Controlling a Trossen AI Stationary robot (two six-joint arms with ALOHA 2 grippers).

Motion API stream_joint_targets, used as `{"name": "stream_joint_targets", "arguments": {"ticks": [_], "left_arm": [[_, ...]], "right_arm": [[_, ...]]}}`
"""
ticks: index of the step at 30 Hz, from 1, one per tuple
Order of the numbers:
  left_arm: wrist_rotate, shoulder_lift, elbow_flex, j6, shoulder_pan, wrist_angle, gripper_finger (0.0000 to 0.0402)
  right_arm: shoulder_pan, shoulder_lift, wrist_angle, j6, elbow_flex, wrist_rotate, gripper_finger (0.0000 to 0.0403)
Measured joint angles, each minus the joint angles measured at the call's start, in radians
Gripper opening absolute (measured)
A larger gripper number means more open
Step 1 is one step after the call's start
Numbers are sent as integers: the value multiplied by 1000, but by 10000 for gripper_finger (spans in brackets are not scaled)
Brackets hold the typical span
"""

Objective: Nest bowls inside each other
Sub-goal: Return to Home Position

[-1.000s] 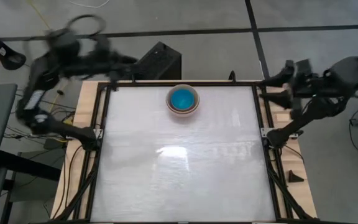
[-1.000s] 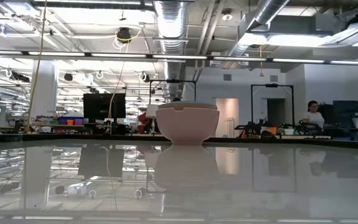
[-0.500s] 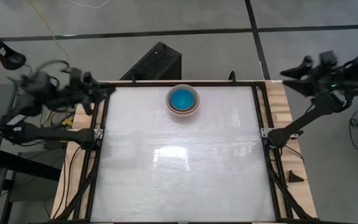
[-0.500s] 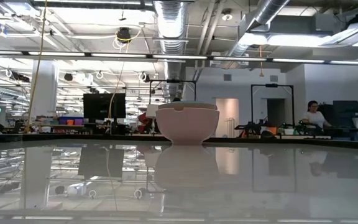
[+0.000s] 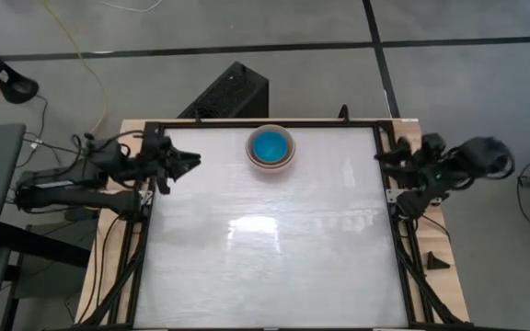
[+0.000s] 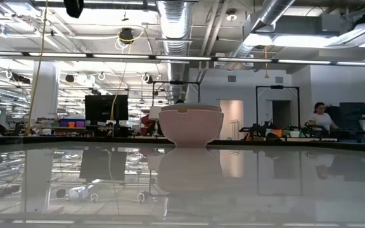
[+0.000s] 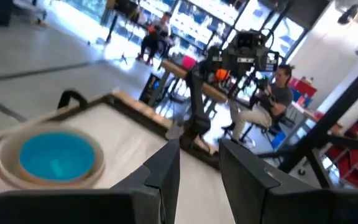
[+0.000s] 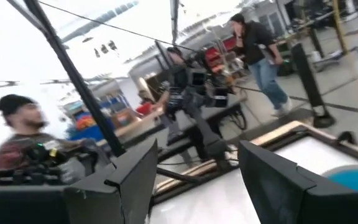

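The bowls stand nested in one stack near the middle of the table's far edge, resting on the base of the pale pink outer bowl; a turquoise-blue one lies innermost. My left gripper hovers at the table's left edge, open with a narrow gap, pointing level toward the right, left of and nearer than the stack. My right gripper hovers at the right edge, open wide, pointing toward the left. Neither holds anything.
A black frame rims the white table top. A black box sits on the floor beyond the far edge. A small black wedge lies on the wooden strip at the right. People work in the room behind.
Both arms have come down from high over the far corners. My left gripper has sunk and moved toward the near edge, then reached in over the left edge. My right gripper has dropped beside the right edge. The bowl stack has kept still.
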Motion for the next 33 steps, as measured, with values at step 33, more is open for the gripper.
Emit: {"name": "stream_joint_targets", "arguments": {"ticks": [33], "left_arm": [[-358, -90, -608, -178, -324, 414, 100]], "right_arm": [[296, -3, 730, 152, -737, 343, 260]]}}
